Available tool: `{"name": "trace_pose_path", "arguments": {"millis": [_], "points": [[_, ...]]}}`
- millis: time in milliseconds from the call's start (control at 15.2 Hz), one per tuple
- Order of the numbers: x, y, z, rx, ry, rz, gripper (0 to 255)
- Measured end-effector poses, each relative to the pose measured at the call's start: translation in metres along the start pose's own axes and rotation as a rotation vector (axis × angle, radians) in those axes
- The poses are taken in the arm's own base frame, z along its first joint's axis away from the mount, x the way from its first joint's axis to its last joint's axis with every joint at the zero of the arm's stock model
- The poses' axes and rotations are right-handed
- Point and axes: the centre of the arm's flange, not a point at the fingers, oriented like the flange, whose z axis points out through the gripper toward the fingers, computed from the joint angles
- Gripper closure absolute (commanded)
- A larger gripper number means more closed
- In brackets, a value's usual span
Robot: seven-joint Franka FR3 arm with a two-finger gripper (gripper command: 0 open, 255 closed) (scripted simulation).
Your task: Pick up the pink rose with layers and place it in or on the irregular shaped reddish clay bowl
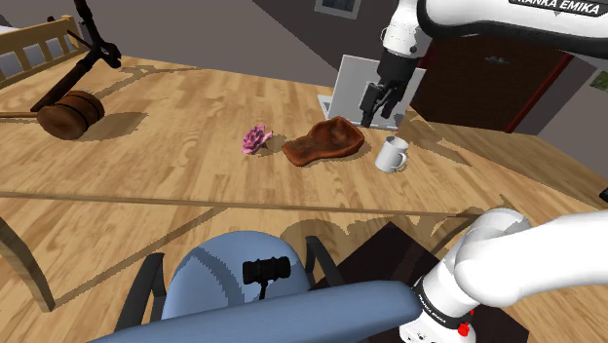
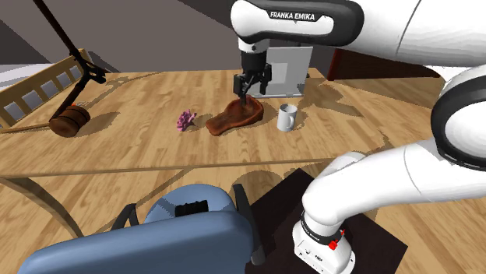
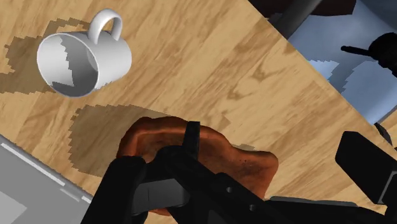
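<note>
Hovering over one reddish bowl (image 1: 323,141), the pincer (image 1: 378,119) gapes empty (one pink rose (image 1: 256,138), one mug (image 1: 391,154) nearby)

A white arm (image 1: 507,258) with dark joints stood at the shoulder view's near right, arched high and stretched toward the far side. Its black gripper (image 1: 378,119) hung pointing down, fingers apart, gripping nothing.

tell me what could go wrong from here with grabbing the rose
The open gripper hangs over the reddish bowl, not the pink rose; closing here would miss it. The rose lies close beside the bowl, so a finger might nudge the bowl on descent. The white mug nearby could get clipped.
</note>
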Motion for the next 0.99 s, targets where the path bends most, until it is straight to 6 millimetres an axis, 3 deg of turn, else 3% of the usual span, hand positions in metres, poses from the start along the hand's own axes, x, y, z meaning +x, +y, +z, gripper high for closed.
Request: {"name": "trace_pose_path", "arguments": {"millis": [990], "points": [[0.179, -0.038, 0.07, 0.187, -0.039, 0.041, 0]]}}
